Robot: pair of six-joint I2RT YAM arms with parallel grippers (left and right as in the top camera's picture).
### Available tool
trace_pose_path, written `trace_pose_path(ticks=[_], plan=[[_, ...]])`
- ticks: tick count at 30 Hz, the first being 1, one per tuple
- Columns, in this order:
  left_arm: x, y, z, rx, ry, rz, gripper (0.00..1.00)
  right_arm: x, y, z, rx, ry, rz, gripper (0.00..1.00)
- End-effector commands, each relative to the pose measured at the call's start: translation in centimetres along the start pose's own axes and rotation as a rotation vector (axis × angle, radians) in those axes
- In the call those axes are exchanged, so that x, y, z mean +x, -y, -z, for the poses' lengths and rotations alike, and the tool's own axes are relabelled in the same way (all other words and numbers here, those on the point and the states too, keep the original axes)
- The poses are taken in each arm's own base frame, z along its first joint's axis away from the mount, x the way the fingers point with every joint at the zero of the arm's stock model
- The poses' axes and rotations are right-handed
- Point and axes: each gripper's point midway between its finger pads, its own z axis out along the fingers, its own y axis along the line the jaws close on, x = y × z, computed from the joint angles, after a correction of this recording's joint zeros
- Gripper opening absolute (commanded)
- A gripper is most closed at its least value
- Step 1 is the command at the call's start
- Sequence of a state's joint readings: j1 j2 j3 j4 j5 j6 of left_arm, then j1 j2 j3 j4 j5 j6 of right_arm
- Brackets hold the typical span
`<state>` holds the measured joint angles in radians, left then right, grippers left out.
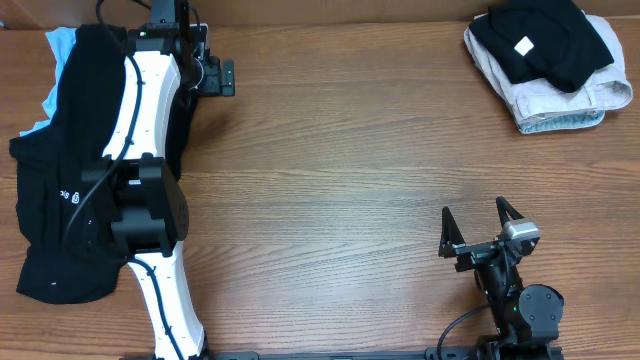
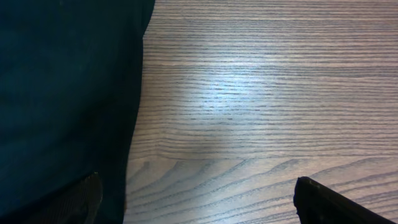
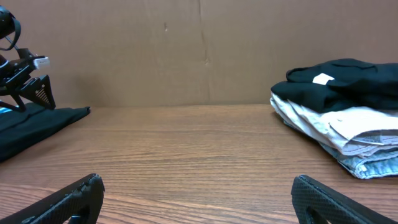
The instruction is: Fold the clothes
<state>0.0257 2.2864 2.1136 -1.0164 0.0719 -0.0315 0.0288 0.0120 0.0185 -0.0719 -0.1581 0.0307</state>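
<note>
left fingers [image 2: 78, 200] spread wide, empty; one tip over the edge of the loose black garment [image 1: 60, 190], the other over bare bench [image 2: 261, 93] | right fingers [image 3: 74, 199] spread wide, empty, high over bench | folded black tee [image 3: 339, 81] atop pale stack [image 3: 348, 134], ahead-right of right fingers, well apart
</note>
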Motion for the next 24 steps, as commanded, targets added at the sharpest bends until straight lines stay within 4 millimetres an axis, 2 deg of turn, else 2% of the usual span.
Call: trace_pose_path(ticks=[1,4,7,10,12,15,19,21,24], plan=[[0.1,0.5,-0.1,0.009,-0.002,0.014,1.0,0.3,0.2,0.0,0.008,0.001,-0.007,1.0],[0.1,0.4,0.0,0.008,0.0,0.015,1.0,0.2,0.2,0.0,0.008,0.001,-0.007,1.0],[-0.4,0.7,1.3,0.007,0.023,0.01,1.0,0.3,0.2,0.0,0.008,0.001,-0.007,1.0],[-1.3,1.9,4.1,0.017,0.078,-0.011,1.0,0.3,0.2,0.0,0.008,0.001,-0.007,1.0],[-2.0,3.2,6.9,0.029,0.133,-0.033,1.0,0.3,0.2,0.0,0.008,0.001,-0.007,1.0],[-2.9,5.7,12.0,0.056,0.234,-0.076,1.0,0.2,0.2,0.0,0.008,0.001,-0.007,1.0],[-2.9,9.4,20.0,0.106,0.384,-0.141,1.0,0.3,0.2,0.0,0.008,0.001,-0.007,1.0],[-2.6,10.2,23.5,0.114,0.451,-0.164,1.0,0.3,0.2,0.0,0.008,0.001,-0.007,1.0],[-2.1,10.3,29.2,0.124,0.568,-0.177,1.0,0.3,0.2,0.0,0.008,0.001,-0.007,1.0]])
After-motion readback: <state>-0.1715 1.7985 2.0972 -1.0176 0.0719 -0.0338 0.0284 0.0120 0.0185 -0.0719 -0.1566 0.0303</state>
